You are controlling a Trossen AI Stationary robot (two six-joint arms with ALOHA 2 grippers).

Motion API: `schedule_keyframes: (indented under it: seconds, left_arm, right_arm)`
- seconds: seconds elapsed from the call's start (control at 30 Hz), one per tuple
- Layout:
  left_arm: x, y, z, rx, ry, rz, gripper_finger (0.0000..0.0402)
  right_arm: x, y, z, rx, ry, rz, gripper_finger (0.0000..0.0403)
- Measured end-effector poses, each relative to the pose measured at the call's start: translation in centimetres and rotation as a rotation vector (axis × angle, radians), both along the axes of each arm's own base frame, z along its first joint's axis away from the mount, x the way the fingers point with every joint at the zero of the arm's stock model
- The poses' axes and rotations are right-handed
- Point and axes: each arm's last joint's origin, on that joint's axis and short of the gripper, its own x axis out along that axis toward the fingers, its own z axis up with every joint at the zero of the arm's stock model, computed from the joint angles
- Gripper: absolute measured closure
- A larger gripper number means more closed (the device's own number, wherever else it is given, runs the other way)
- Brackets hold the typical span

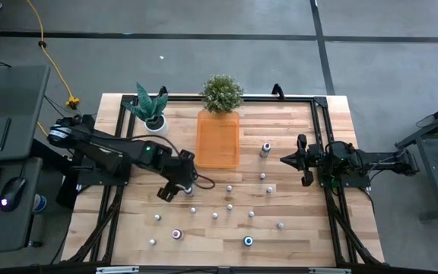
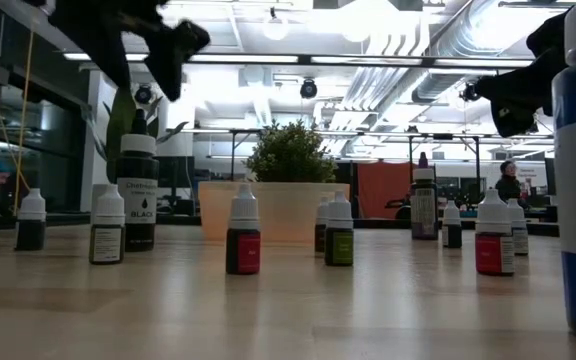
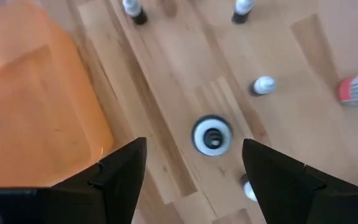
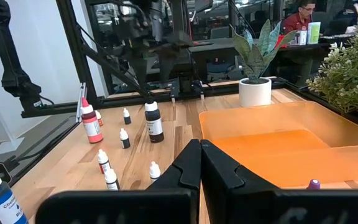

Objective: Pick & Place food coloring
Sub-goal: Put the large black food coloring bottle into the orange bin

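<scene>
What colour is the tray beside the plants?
Translucent orange tray; the high view shows it best, and the right wrist view shows it close up.

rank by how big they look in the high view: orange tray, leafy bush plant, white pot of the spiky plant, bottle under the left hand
1. orange tray
2. leafy bush plant
3. white pot
4. bottle under the open left hand, partly covered, so only roughly judged, but clearly smallest.
</scene>
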Motion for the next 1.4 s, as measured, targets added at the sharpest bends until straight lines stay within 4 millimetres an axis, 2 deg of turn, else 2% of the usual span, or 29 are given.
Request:
schedule_keyframes:
  seconds: [0.23, 0.47, 0.8, 1.4]
  left_arm:
    - [1.2, 0.3, -2.1, -0.023, 0.096, -0.004, 0.0140]
    - [1.2, 0.2, -2.1, -0.040, 0.101, -0.002, 0.0140]
    - [1.8, -1.0, -2.9, -0.024, 0.099, 0.086, 0.0140]
    - [2.1, -1.1, -3.7, -0.086, 0.145, 0.265, 0.0140]
  right_arm:
    - [0.0, 0.0, 0.0, 0.000, 0.000, 0.000, 0.0402]
    - [0.0, 0.0, 0.0, 0.000, 0.000, 0.000, 0.0402]
    - [0.0, 0.0, 0.0, 0.000, 0.000, 0.000, 0.0402]
    - [0.0, 0.0, 0.0, 0.000, 0.000, 0.000, 0.0402]
